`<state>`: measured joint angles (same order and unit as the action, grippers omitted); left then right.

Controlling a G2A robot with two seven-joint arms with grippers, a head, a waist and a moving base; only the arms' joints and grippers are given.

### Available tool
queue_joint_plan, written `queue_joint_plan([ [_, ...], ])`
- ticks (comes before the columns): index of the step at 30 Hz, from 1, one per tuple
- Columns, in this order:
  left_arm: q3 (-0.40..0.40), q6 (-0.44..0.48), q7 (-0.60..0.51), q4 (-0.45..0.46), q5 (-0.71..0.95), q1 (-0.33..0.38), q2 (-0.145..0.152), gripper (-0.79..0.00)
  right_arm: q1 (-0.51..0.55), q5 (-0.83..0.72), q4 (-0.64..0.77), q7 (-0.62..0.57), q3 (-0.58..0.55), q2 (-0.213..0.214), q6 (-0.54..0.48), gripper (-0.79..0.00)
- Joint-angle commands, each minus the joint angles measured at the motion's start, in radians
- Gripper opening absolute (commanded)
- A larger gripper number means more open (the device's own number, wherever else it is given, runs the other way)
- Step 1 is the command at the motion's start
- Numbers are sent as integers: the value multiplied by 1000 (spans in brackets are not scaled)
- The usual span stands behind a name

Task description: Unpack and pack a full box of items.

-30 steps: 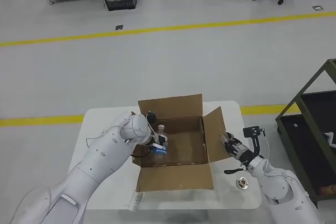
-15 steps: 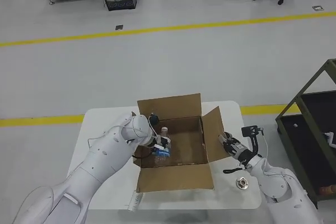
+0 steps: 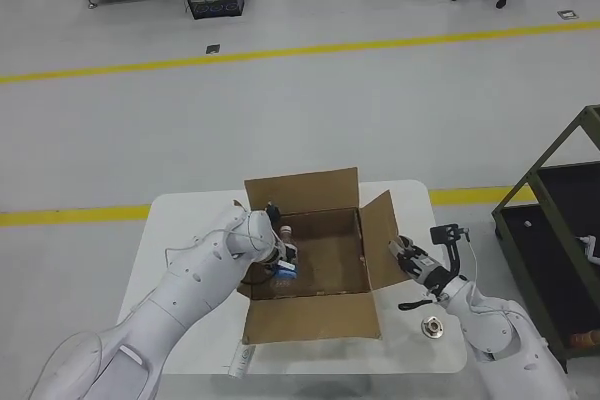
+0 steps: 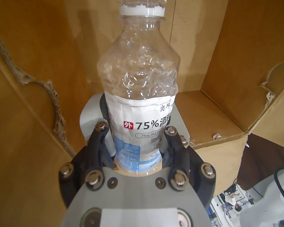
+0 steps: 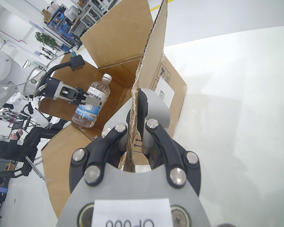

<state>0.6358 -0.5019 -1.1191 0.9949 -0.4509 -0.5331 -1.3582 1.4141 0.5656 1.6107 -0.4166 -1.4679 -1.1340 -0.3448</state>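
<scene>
**A:** What has changed in the last second?

**B:** Very little. The left fingers [image 4: 100,140] stay clamped on the labelled lower half of the bottle [image 4: 138,76], one on each side. Its white cap points away beyond the fingertips. From above, that wrist slid a touch toward the middle of the box [image 3: 315,315] and has now drawn back toward the wall on its own side. The bottle goes with it and remains inside the box's mouth.

**A:** And the other arm?

**B:** The right fingers [image 5: 156,106] keep pinching the torn edge of the side flap [image 5: 156,24], with the cardboard sandwiched between them. They hold it upright and clear of the opening. They have edged slightly toward the box, nothing more.

**A:** So is the bottle going in or coming out?

**B:** I cannot tell. Past the left fingertips there is bare cardboard floor with no other item on it, and the bottle hangs tilted. Whether its base touches the floor is not visible.

**A:** What does that mean for the task?

**B:** My reading is that the grip is firm and the transfer is only partway done. With the flap held back, the way in or out looks clear. On the counter [image 3: 180,230], a small round metal piece [image 3: 435,326] lies near the right fingers, outside the box.
</scene>
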Motion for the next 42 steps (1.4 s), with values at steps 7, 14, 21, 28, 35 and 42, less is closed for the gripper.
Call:
queue_joint_plan([
  [7, -40, -25, -10, -71, -18, 26, -32, -785, -2, -5, 0, -1, 4, 1, -2, -785],
  [14, -52, -14, 1, -143, -15, 47, -57, -416, -6, -13, 2, -1, 5, 2, -2, -785],
  [21, -51, -2, 13, -195, -8, 58, -75, 0, -11, -19, 24, -7, -1, 4, -3, -785],
  [28, -43, 12, 22, -236, -2, 70, -87, 0, -21, -20, 49, -14, 4, 5, -2, -785],
  [35, -4, 84, 37, -213, 29, 69, -84, 0, -29, -17, 40, -16, 9, 6, 5, -785],
  [42, 68, 177, 32, -100, 26, 41, -47, 0, -57, 6, -28, -32, 12, 9, -13, -785],
])
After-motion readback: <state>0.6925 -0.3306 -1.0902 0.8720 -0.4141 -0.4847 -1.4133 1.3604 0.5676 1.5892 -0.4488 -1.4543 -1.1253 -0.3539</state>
